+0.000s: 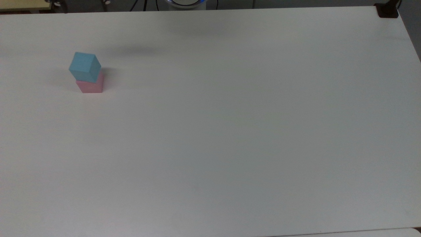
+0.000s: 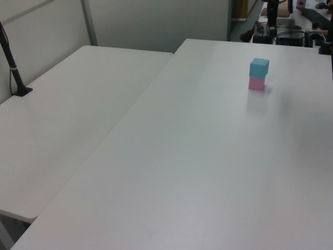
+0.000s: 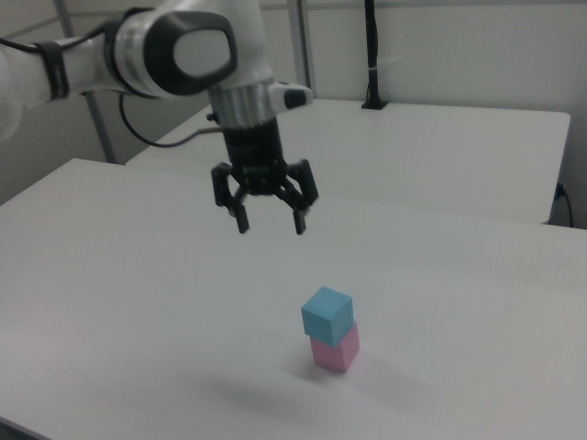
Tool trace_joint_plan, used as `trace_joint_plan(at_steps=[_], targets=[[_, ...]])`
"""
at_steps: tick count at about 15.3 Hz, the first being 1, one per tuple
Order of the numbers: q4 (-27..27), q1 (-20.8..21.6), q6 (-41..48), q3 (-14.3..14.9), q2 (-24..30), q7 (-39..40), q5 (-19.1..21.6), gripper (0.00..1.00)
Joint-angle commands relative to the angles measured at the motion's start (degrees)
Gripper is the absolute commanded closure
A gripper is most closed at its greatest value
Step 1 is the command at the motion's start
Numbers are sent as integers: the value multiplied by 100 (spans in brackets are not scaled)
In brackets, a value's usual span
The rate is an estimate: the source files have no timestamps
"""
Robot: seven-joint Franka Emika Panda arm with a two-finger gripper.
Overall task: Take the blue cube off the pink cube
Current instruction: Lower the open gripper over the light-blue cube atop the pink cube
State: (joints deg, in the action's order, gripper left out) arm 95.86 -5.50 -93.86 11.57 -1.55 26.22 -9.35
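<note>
The blue cube (image 1: 85,66) sits on top of the pink cube (image 1: 90,85), turned a little against it, near the top view's left edge. In the left view the blue cube (image 2: 259,67) and the pink cube (image 2: 256,83) stand at the far right of the table. In the right view the blue cube (image 3: 326,313) rests on the pink cube (image 3: 335,350). My gripper (image 3: 271,223) hangs open in the air above and to the right view's left of the stack, touching nothing.
The wide white table (image 1: 230,131) carries the stack. A second white table (image 2: 67,120) adjoins it on the left view's left, with a black post (image 2: 13,67) on it. A black clamp (image 1: 387,10) sits at the top view's upper right corner.
</note>
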Motion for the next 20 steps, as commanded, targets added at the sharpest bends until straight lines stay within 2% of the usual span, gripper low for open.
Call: trace_joint_plan(at_steps=[1,3,6,7,9,11,18,19,20], targets=[[284,-179,-588,21,-292,147,-129,0],[371,-188,-843,160,-485,86,-76,0],[617,-188,-1440,337,-688,-238,616,0],[766,-188,-1755,354,-697,-396,697,0],[943,-223,-2135,355,-724,-695,706,0],[952,-232,-2145,355,-811,-819,706,0],[1066,-250,-2514,355,-1154,-873,706,0],[1066,-250,-2514,355,-1163,-855,698,3],[1066,-267,-2506,355,-1163,-785,671,15]])
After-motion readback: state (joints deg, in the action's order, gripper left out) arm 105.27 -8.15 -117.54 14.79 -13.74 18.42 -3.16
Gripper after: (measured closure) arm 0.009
